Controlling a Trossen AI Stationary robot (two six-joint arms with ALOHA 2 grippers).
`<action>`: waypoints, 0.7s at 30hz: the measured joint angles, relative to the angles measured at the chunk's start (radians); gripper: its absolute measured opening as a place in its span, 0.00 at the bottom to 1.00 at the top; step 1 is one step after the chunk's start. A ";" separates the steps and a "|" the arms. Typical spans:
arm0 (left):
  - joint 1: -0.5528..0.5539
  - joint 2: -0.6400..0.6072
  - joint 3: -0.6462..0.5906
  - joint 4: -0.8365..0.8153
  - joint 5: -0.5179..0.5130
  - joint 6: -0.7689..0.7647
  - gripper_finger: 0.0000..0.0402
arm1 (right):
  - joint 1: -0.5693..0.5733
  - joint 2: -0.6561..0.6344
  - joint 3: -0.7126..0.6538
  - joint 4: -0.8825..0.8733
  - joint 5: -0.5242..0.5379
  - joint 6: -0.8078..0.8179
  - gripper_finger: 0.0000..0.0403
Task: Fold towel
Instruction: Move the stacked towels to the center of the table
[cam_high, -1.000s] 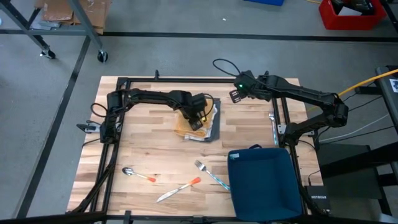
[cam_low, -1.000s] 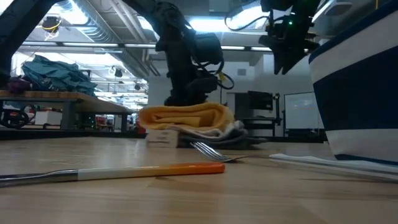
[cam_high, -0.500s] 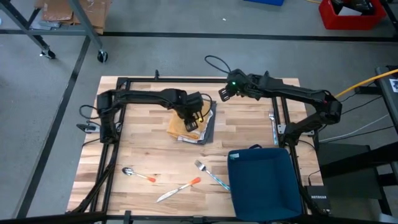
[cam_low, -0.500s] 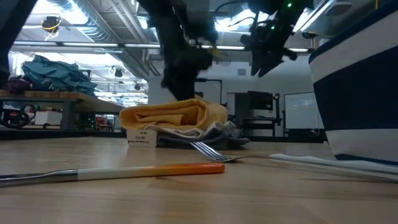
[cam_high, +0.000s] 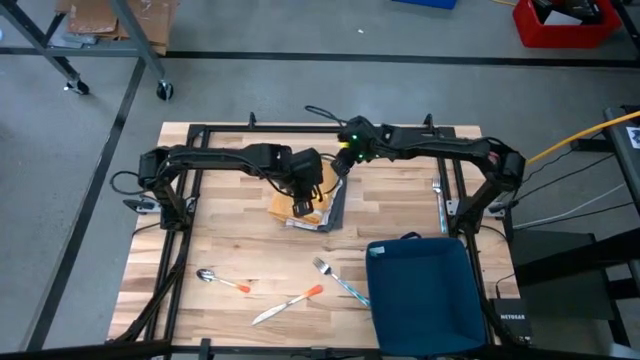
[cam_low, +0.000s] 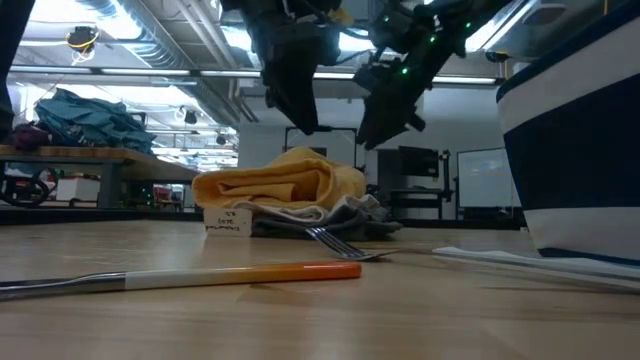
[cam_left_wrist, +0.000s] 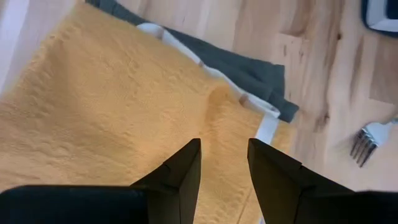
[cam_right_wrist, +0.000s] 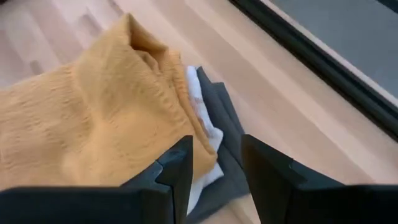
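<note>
Pale butcher-block wooden table (cam_high: 230, 250) inside a black tube frame, grey concrete floor around it. Beyond the far edge in the low view: bright ceiling lights, a workbench heaped with teal cloth (cam_low: 85, 118), dark monitors. Nearer the camera than both claws: light-blue-handled metal fork (cam_high: 338, 279), orange-handled spoon (cam_high: 222, 281), orange-handled knife (cam_high: 288, 304), and a navy square fabric bin (cam_high: 425, 295) toward the right arm's side. Mustard-yellow terry towel (cam_high: 295, 203) lying bunched and rolled, loosely doubled over, atop a thin white layer and a dark grey cloth (cam_high: 335, 208) that pokes out past it; small white label at the near edge. Left gripper (cam_left_wrist: 222, 163) directly above the towel, raised clear of the fabric, fingers parted with a narrow gap, nothing between them. Right gripper (cam_right_wrist: 214, 165) just beyond the towel's far corner, also lifted off it, fingers parted, empty; yellow fold, white edge and grey cloth straight ahead of its tips. Both claws close together over the bundle in the low view.
</note>
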 joint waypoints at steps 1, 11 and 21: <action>-0.002 0.005 0.000 0.000 -0.001 -0.007 0.31 | 0.000 0.013 0.000 0.007 0.001 0.007 0.34; -0.024 0.104 0.000 -0.001 0.000 -0.073 0.31 | 0.000 0.107 0.000 0.002 -0.054 0.106 0.34; -0.040 0.190 0.000 0.029 -0.001 -0.080 0.31 | -0.001 0.109 0.000 0.022 -0.081 0.099 0.34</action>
